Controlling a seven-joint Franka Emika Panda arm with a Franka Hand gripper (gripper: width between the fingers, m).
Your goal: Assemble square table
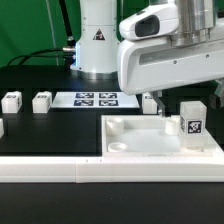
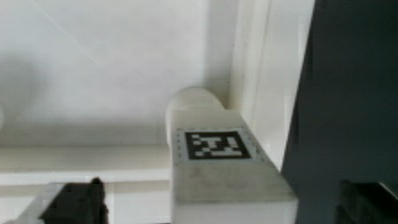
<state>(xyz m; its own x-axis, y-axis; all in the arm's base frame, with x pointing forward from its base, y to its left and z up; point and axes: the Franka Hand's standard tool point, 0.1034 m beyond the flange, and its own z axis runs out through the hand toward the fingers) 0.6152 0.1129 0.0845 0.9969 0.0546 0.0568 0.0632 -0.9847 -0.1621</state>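
**A:** Where's the table top?

**B:** The square table top (image 1: pixel 150 140) lies flat on the black table (image 1: pixel 50 135), toward the exterior view's right, just behind the long border rail (image 1: pixel 60 172). One tagged leg (image 1: pixel 192 120) stands upright inside it at the exterior view's right end, close to the raised rim.

**A:** And the gripper?

**B:** The gripper (image 2: pixel 217 205) is above that leg with its jaws spread wide. In the wrist view a dark fingertip (image 2: pixel 71 202) shows on either side of the leg, with a gap on each side. It holds nothing.

**A:** Is anything in its way?

**B:** Nothing lies between the fingers and the leg. The rim runs right beside the leg on one side. In the exterior view the arm's white body hangs clear above the top's far edge.

**A:** What else is there?

**B:** The marker board (image 1: pixel 95 99) lies behind the top. Well apart, at the exterior view's left, stand an outer loose leg (image 1: pixel 12 100) and an inner loose leg (image 1: pixel 42 101).
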